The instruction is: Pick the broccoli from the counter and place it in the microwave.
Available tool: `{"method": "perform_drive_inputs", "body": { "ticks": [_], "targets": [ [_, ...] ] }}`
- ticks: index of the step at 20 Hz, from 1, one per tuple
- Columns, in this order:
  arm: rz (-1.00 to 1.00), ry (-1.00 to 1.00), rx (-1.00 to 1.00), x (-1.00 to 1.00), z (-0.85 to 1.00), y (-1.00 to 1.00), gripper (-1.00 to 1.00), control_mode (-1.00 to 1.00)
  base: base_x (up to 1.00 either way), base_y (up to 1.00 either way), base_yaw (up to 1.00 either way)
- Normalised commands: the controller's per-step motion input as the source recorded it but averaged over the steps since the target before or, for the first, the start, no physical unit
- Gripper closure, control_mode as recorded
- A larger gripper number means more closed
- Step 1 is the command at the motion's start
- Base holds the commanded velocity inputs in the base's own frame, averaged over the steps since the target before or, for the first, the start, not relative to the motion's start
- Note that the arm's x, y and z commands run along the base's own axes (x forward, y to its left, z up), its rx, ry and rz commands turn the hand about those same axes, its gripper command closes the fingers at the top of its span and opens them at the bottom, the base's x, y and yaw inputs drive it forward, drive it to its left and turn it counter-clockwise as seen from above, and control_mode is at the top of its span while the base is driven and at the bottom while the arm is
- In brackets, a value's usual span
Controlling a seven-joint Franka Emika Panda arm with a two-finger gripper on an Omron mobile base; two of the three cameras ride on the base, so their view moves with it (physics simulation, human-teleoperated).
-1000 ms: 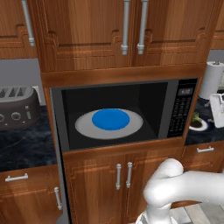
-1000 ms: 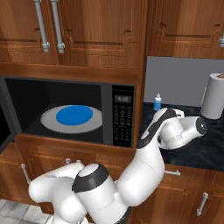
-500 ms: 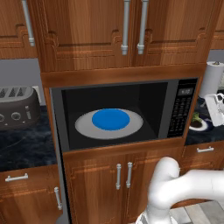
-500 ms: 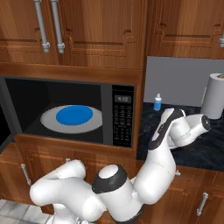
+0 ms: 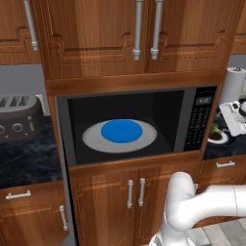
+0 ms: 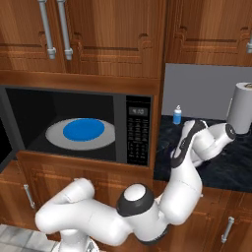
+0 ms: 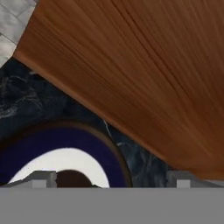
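The broccoli (image 5: pixel 215 129) sits on a small plate (image 5: pixel 222 138) on the worktop (image 5: pixel 229 146), just beside the right side of the microwave (image 5: pixel 134 125), near the worktop's front edge. In the left base view it reads as a small dark green lump, apart from the robot's hand. So the pick is not yet done, and the placing is all still to come.

The microwave stands open, with its grey turntable (image 5: pixel 120 137) and the blue disc (image 5: pixel 121 130) bare and ready to take the piece.

The fingers (image 7: pixel 43 178) are spread wide and hold nothing; in the hand view they hang over a dark-rimmed plate with a white centre, next to the wooden side panel (image 7: pixel 144 65) of the microwave cabinet. In the right base view the hand reaches over the worktop right of the microwave, near a small blue bottle (image 6: pixel 177 115) and a paper towel roll (image 6: pixel 242 107) towards the back edge.

By my judgement the approach is under way; the grasp, the lift and the carry into the microwave remain
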Motion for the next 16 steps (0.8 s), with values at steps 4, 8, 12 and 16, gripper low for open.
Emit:
{"method": "perform_drive_inputs", "body": {
  "ticks": [4, 8, 12, 16],
  "targets": [
    [0.0, 0.0, -0.18, 0.35, -0.22, -0.01, -1.0, -1.0, 0.0, 0.0, 0.0],
    [0.0, 0.0, -0.19, 0.32, -0.23, -0.03, -1.0, -1.0, 0.0, 0.0, 0.0],
    [0.0, 0.0, -0.19, 0.16, -0.37, -0.08, -1.0, -1.0, 0.0, 0.0, 0.0],
    [0.0, 0.0, -0.21, 0.12, -0.48, -0.03, -1.0, -1.0, 0.0, 0.0, 0.0]
  ]
}}
